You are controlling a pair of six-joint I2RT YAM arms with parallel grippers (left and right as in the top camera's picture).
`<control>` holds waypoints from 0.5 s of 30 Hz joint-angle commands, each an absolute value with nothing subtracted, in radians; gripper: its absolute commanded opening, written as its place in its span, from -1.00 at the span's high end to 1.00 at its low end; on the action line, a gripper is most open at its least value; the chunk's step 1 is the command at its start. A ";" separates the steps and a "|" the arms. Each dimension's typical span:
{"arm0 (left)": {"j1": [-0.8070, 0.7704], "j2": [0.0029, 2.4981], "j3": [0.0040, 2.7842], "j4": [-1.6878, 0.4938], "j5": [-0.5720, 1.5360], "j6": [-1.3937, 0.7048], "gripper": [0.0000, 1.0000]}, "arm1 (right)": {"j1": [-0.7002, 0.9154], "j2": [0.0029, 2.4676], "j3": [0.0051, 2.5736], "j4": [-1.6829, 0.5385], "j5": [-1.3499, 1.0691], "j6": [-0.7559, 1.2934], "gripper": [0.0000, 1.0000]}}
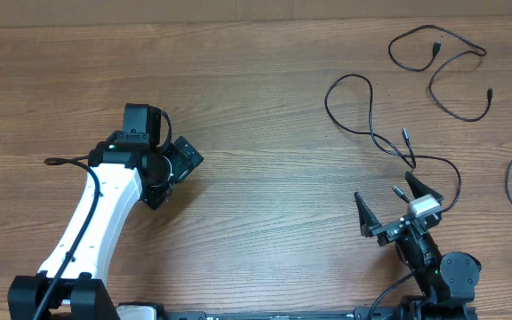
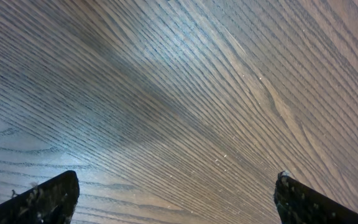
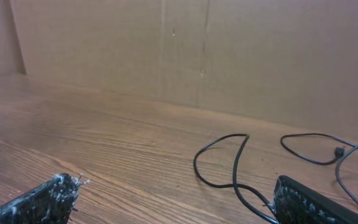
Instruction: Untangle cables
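On the right half of the table (image 1: 256, 89) we see the cables (image 1: 371, 124) lying loose, well apart from the left gripper (image 1: 185, 162), jaws wide over bare wood. Right gripper (image 1: 391, 203) also wide, holding nothing, one cable curling just beside its fingers.

Thin black cables (image 1: 371, 124), loosely looped, lying apart, right side.

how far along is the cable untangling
Looks done: the far cable lies alone at the back right, and the edge cable sits apart at the right edge. In hand: nothing; the left gripper and right gripper are both open and empty. Left: the looped cable by the right gripper, whose strands cross.
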State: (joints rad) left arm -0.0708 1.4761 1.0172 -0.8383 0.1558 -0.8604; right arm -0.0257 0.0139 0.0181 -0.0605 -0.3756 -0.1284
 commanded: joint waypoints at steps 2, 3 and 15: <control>-0.072 1.486 1.030 -0.837 0.146 -0.849 -0.99 | -0.030 0.003 0.008 -0.057 -0.329 -0.138 -1.00; -0.072 1.486 1.030 -0.837 0.146 -0.849 -0.99 | -0.030 0.002 0.008 -0.057 -0.304 -0.138 -1.00; -0.072 1.486 1.030 -0.838 0.146 -0.849 -0.99 | -0.028 0.002 0.008 -0.083 0.018 0.156 -1.00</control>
State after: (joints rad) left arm -0.0708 1.4761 1.0172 -0.8383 0.1558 -0.8604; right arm -0.0254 0.0139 0.0181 -0.0860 -0.0452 0.1032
